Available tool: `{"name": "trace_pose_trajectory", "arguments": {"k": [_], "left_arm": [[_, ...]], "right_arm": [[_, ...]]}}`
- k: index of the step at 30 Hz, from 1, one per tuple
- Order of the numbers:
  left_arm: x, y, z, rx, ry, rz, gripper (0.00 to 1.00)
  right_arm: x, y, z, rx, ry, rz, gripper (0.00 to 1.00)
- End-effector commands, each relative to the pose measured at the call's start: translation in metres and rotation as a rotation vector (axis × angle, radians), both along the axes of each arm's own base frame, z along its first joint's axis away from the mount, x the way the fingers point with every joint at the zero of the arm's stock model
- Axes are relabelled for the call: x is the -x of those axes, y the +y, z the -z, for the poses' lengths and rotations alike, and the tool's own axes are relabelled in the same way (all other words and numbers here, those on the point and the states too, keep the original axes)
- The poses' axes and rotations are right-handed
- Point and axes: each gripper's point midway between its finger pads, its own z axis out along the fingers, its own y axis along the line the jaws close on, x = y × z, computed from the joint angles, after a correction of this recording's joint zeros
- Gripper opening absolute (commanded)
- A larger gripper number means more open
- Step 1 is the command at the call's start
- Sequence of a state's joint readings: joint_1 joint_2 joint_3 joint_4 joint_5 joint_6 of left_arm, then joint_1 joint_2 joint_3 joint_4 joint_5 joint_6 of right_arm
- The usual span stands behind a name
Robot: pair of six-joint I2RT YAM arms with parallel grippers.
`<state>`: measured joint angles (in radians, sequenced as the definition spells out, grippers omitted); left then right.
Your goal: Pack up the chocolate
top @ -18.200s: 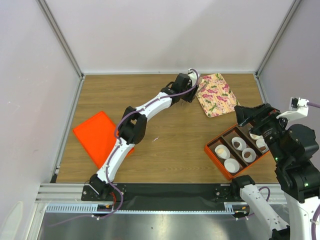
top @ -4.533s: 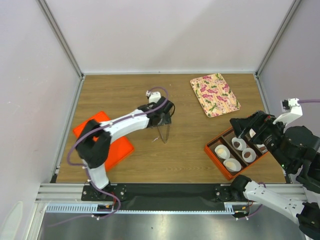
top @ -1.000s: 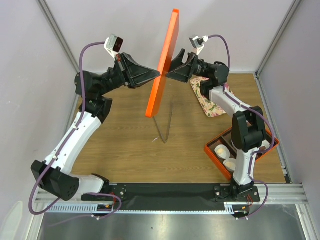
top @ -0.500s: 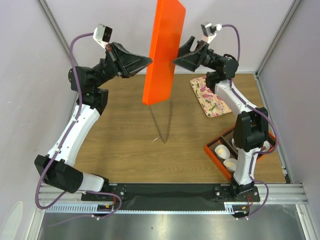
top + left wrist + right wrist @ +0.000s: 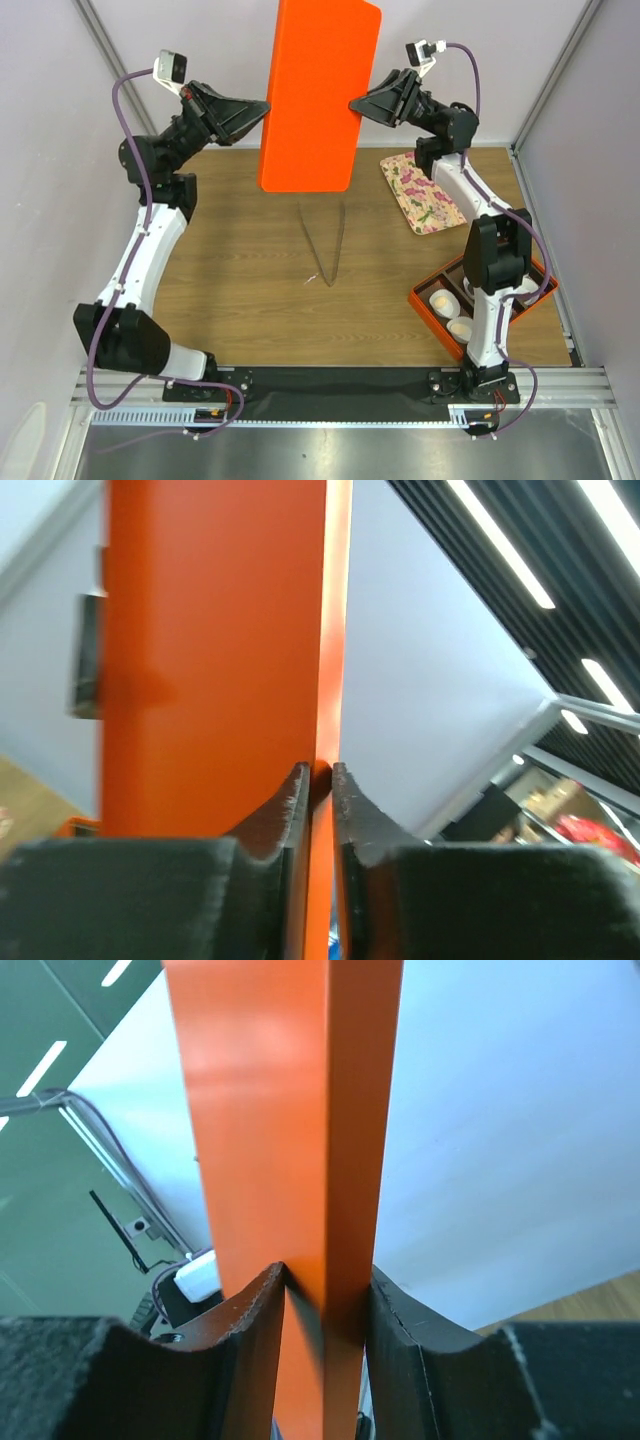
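Chocolate packing, by my reading, stands at the lid stage. You have the left gripper [image 5: 317, 770] pinched shut on one thin rim of the orange lid [image 5: 318, 95], the pads flush against both faces. The right gripper [image 5: 325, 1275] is closing on the opposite rim. From above, the left grips at the lid's 9 o'clock edge and the right is closing at its 3 o'clock edge.

- Two opposed pinches will likely keep the flat panel from swinging or twisting. It hangs upright, high above the table, at 12 o'clock from the table's centre.
- That height keeps its lower edge clear of the tweezers [image 5: 325, 245] lying below, at centre.
- The floral tray [image 5: 430, 190] sits at 2 o'clock.
- The orange box [image 5: 425, 300] sits at 4 o'clock, partly behind the right arm. White cups [image 5: 440, 299] show in it.
- The chocolate itself you cannot pick out here; presumably it sits in the hidden part of the box.

Next, the lid needs laying flat over that box.
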<state>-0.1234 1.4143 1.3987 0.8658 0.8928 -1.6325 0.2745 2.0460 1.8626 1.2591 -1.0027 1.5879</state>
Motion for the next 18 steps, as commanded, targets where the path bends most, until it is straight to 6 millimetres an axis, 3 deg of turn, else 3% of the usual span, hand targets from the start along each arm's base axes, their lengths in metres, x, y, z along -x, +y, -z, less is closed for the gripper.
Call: {"name": "trace_pose_trajectory", "arguments": {"k": [1,3,6,9,17,18], "left_arm": [[-0.038,0.002,0.046,-0.072,0.088,-0.04,0.22],[-0.047,0.007,0.056,-0.094,0.099,-0.07,0.33],[-0.056,0.017,0.068,-0.115,0.104,-0.107,0.5],[-0.067,0.026,0.08,-0.133,0.118,-0.138,0.6],[-0.095,0.034,0.136,-0.223,0.18,-0.197,0.69],[-0.102,0.046,0.147,-0.233,0.219,-0.23,0.71]], "right_arm": [[0.071,-0.007,-0.039,-0.126,-0.325,-0.051,0.15],[0.071,-0.006,-0.034,-0.122,-0.295,-0.051,0.0],[0.07,-0.008,-0.031,-0.123,-0.256,-0.04,0.0],[0.062,-0.008,-0.021,-0.093,-0.185,-0.015,0.0],[0.025,-0.003,0.01,0.02,-0.013,0.173,0.0],[0.021,-0.002,0.012,0.034,0.003,0.188,0.0]]}}
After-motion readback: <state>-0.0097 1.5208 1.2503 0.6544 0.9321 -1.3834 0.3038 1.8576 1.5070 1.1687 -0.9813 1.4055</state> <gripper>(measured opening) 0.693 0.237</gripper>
